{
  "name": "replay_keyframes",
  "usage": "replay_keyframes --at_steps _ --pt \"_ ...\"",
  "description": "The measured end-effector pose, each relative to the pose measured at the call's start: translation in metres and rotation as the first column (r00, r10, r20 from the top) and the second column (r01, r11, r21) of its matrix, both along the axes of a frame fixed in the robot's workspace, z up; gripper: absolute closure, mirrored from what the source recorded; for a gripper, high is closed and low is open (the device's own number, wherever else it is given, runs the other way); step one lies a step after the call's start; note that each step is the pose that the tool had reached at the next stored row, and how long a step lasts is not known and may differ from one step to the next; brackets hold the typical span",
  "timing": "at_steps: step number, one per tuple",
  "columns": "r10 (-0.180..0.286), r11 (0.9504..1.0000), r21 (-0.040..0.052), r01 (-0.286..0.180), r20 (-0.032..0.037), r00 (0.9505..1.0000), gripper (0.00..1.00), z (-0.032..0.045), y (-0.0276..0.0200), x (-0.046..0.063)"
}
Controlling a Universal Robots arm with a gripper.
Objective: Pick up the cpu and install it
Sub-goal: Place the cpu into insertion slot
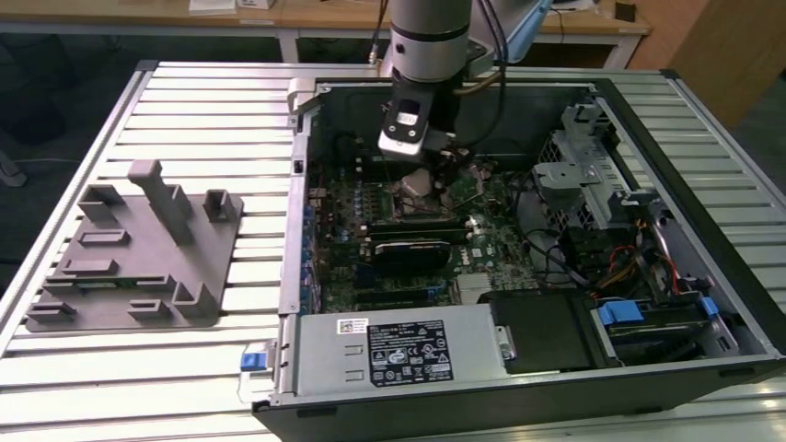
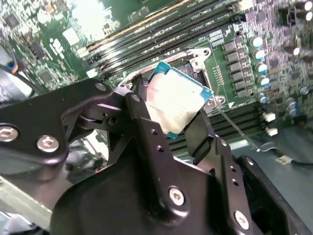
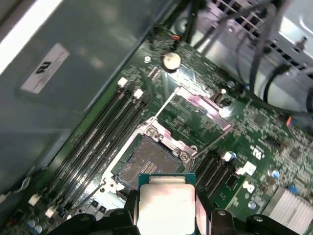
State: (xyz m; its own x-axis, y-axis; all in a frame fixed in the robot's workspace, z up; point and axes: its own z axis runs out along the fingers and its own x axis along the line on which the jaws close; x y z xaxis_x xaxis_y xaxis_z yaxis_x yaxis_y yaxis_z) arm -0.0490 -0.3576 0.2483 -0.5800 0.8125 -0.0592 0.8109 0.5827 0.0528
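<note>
Black two-finger gripper (image 2: 172, 105) is shut on the cpu (image 2: 178, 95), a small flat square chip with a silver metal top. The chip is clamped by two opposite edges between the fingers (image 2: 146, 127). In the first wrist view it is held over one edge of the open square black-framed socket (image 3: 144, 164); contact cannot be told. The hinged metal load plate (image 3: 195, 105) is raised. Judged: the chip is best kept level, squared to the socket frame, and not slid across the pins. In the exterior view, a grey plastic fixture tray (image 1: 129, 253) is seen at 9 o'clock of the gripper, outside the open computer case (image 1: 297, 239).
</note>
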Motion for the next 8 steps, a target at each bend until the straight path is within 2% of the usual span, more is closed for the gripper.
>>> replay_keyframes --at_steps 4,8 --pt "-0.074 0.9973 0.0 0.074 -0.0001 0.9973 0.45 -0.0001 0.0 0.0" --pt "-0.145 0.9894 -0.0001 0.145 -0.0001 0.9894 0.45 -0.0003 0.0 0.0"
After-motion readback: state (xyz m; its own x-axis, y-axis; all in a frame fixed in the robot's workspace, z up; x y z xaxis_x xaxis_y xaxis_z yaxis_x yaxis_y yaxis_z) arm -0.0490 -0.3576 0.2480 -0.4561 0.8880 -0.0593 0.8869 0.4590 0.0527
